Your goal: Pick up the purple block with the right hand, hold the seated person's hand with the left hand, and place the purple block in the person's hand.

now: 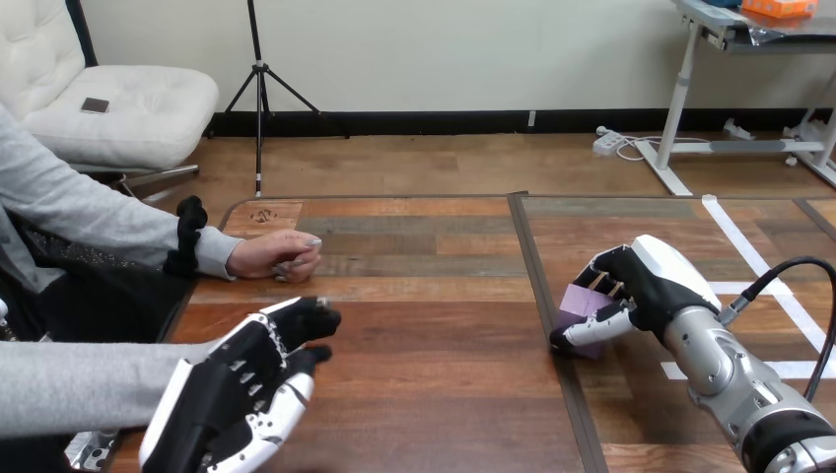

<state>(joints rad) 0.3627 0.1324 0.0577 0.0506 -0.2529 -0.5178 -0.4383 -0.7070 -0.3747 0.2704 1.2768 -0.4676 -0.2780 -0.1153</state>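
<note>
A small purple block [579,307] sits on the wooden table [434,394] right of the middle seam. My right hand [653,282] is shut on it: the thumb lies across its near side and the fingers curl over its far top edge. The hand hides the block's right part. At the view's left, the person's hand [276,256] rests on the table, loosely closed with knuckles up. My left hand [246,394] hovers low at the near left, open with fingers relaxed and pointing toward the table's middle, a short gap apart from the person's hand.
White tape lines [759,261] cross the table's right part. A dark seam [540,296] runs front to back just left of the block. A grey sleeve [79,389] of the person lies along the near left edge, beside my left hand.
</note>
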